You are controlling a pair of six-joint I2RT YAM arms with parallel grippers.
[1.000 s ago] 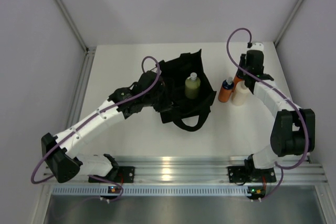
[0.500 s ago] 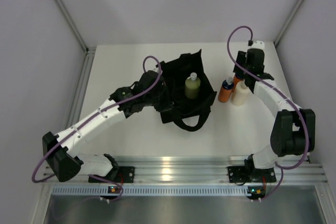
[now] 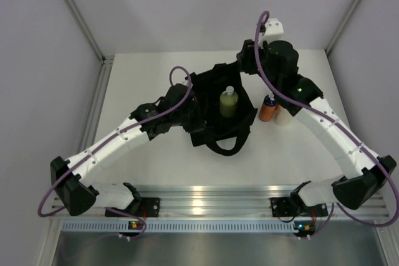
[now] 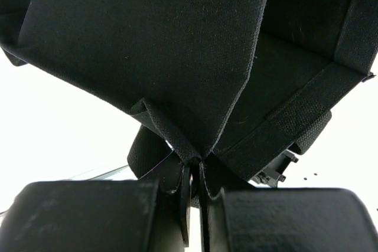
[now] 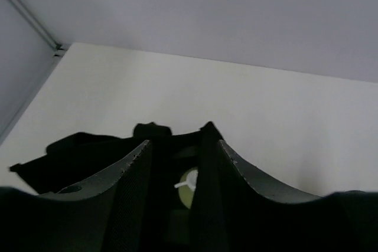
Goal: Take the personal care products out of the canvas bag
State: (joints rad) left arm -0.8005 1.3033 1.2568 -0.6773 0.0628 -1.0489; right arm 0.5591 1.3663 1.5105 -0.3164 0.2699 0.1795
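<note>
The black canvas bag (image 3: 215, 130) sits mid-table with its mouth open, and a pale yellow-green bottle (image 3: 228, 104) with a white cap stands inside it. My left gripper (image 3: 189, 109) is shut on a fold of the bag's left edge (image 4: 195, 153). Right of the bag stand an orange bottle (image 3: 268, 110) with a blue cap and a cream-white bottle (image 3: 285, 117), partly hidden by my right arm. My right gripper (image 3: 245, 60) hovers over the bag's far right corner, open and holding nothing. In the right wrist view the yellow-green bottle (image 5: 188, 188) shows between the fingers (image 5: 133, 172).
White walls with metal corner posts (image 3: 75, 14) close in the tabletop at the back and sides. A loop handle (image 3: 225, 147) of the bag lies toward the near side. The aluminium rail (image 3: 206, 200) with both arm bases runs along the near edge.
My right gripper let go of an orange bottle beside the others, opened, and swung up and left to the bag's far corner. The left gripper kept its hold on the bag.
</note>
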